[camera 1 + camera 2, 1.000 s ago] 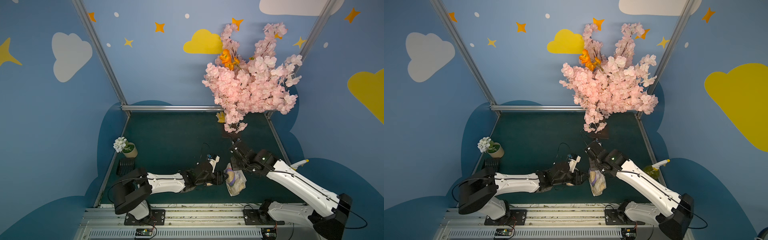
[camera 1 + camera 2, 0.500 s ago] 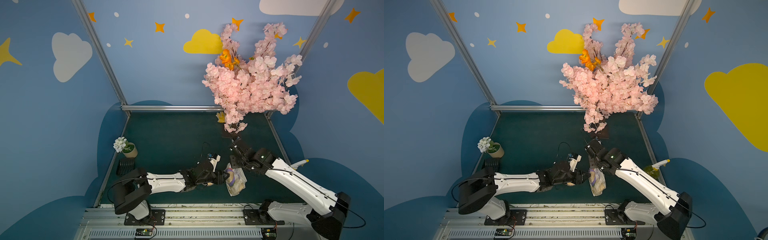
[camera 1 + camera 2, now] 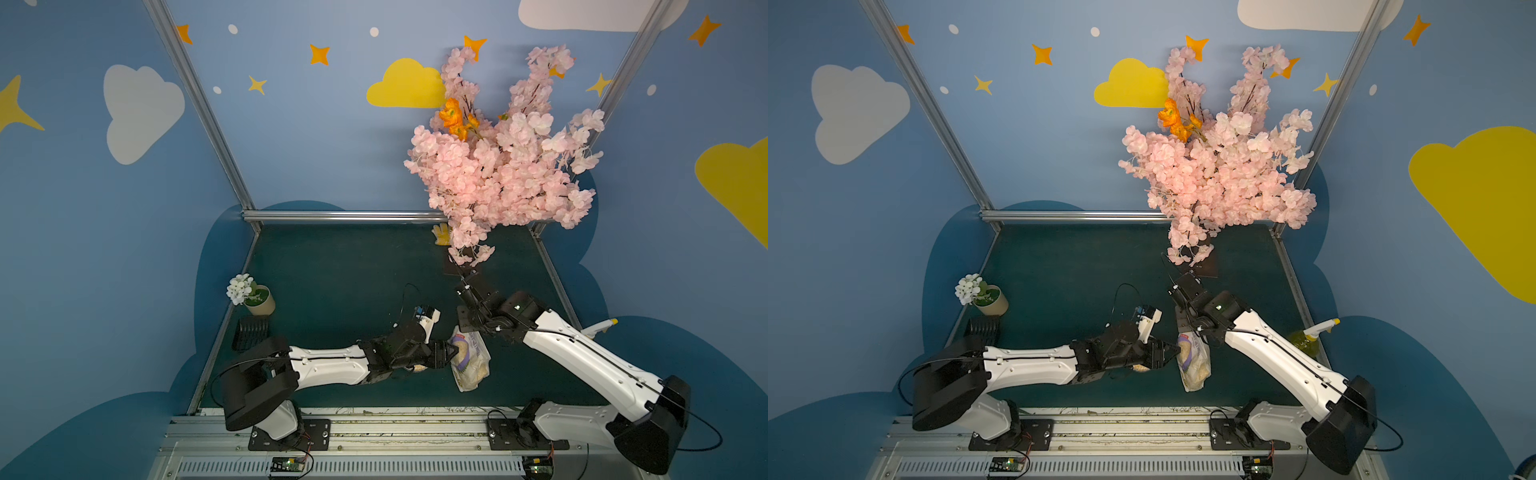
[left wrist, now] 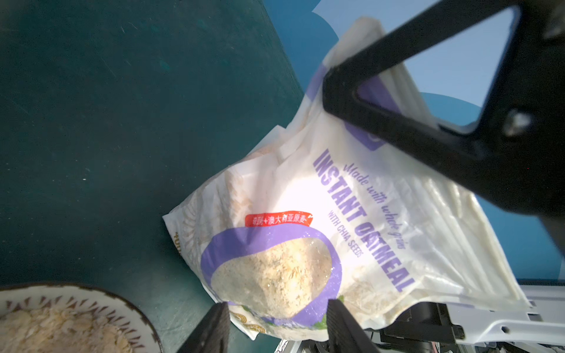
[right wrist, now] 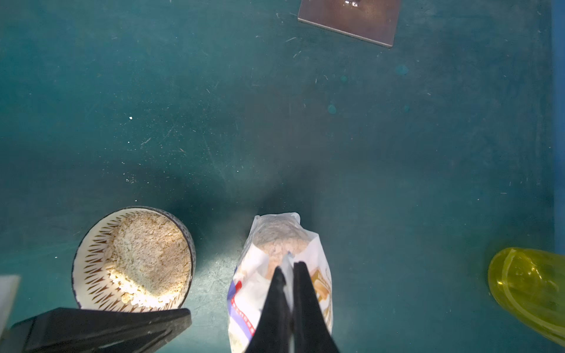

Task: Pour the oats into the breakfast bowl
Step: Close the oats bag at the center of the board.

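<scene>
Since the breakfast bowl (image 5: 82, 266) holds oats (image 5: 149, 244), pouring looks done: the right gripper (image 5: 290, 272), pinching the bag (image 4: 305, 189) beside it, should lower it, left gripper (image 4: 275, 304) spread.

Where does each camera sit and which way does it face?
Both top views: high overhead, looking down at the dark green table; left arm and right arm show whole.
Left wrist: on the left arm, facing the crinkly white-and-purple oatmeal bag; left gripper shows.
Right wrist: on the right arm, looking down past the bag; right gripper shows, pinching it.
Shared: both wrist views catch bag and round cream patterned bowl of oats.
</scene>
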Tool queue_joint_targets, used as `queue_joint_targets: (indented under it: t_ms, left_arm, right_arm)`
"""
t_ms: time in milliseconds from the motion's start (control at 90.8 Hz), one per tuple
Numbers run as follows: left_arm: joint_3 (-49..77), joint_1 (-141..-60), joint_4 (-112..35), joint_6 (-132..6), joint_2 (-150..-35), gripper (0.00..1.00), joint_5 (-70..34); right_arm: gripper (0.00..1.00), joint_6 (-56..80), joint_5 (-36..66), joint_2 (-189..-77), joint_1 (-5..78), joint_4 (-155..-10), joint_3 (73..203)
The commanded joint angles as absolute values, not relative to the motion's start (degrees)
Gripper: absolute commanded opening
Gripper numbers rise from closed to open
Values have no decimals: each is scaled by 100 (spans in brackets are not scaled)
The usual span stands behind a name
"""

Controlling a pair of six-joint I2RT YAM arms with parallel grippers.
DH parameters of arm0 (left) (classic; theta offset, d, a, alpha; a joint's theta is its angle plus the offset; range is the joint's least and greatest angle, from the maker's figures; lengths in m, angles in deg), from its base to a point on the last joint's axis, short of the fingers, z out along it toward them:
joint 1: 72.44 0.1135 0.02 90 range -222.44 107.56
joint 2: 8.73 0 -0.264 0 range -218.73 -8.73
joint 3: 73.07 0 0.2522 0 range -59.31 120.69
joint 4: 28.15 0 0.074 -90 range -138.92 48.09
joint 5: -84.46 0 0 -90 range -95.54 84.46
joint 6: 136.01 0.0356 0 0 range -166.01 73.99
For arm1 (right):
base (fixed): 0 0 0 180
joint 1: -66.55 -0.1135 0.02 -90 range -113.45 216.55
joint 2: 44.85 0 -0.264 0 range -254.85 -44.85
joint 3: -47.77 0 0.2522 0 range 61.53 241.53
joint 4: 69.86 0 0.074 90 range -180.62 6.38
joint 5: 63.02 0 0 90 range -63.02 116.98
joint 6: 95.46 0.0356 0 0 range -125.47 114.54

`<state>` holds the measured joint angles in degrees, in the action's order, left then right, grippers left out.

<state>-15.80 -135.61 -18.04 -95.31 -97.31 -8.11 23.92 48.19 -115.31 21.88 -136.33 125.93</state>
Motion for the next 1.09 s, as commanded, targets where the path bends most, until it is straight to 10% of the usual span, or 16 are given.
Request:
queue_joint_targets:
  t_ms: [0, 165, 385, 617, 804, 1079]
  left_arm:
    - [-1501, -13590, -1909, -9403, -9532, 55, -714]
    - [-1501, -13588, -2061, -9297, -9381, 55, -613]
    - [-1536, -13581, -2152, -9225, -9239, 55, -530]
    - [-1546, -13579, -2203, -9178, -9168, 55, -512]
    - [-1570, -13581, -2282, -9143, -9049, 55, -404]
    - [-1632, -13581, -2523, -9092, -8744, 55, -177]
  right_arm:
    - [0, 2442, 4752, -11347, 2234, -13493, 12630]
    - [38, 2356, 4588, -10965, 2235, -13576, 12443]
    - [50, 2754, 4440, -10452, 2174, -14175, 12124]
    - [35, 3102, 4514, -10111, 1757, -14478, 12019]
    - [0, 3287, 4760, -10214, 1528, -14659, 12048]
    - [0, 3548, 5039, -10212, 1381, -14590, 12453]
